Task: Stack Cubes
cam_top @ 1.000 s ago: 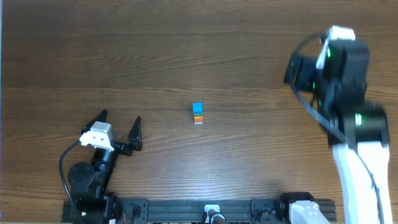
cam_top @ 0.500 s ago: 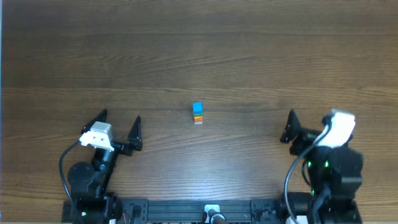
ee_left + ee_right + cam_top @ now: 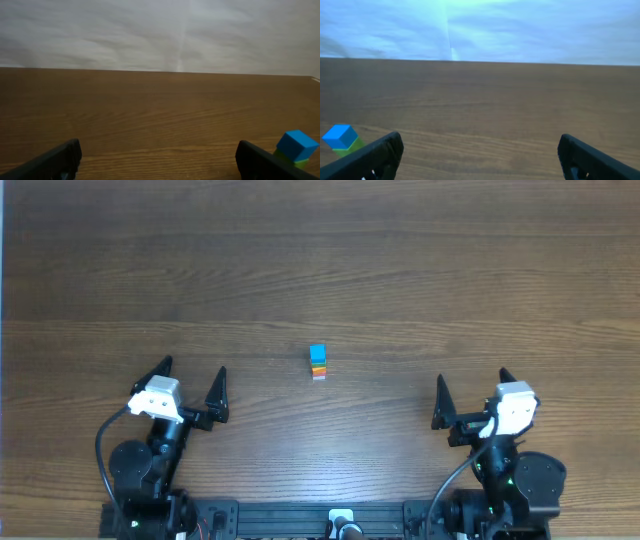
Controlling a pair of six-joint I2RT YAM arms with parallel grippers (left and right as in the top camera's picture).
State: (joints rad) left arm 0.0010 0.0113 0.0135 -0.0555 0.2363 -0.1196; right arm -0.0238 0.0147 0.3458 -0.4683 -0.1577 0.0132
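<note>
the stack of cubes [image 3: 318, 364] stood near the middle of the desk [image 3: 320, 260], with the blue cube [image 3: 297, 145] on top and other colours below it. the stacking looked finished. this probably explained why the left tool [image 3: 193, 372] and the right tool [image 3: 472, 380] sat by the desk edge beside the arm bases, well apart from the stack, both wide open and holding nothing. no writing could be read on the cubes.

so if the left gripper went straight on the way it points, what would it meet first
Probably nothing: ahead of the left gripper lies only bare brown wooden table. The blue-topped stack of small cubes sits off to its side.
</note>
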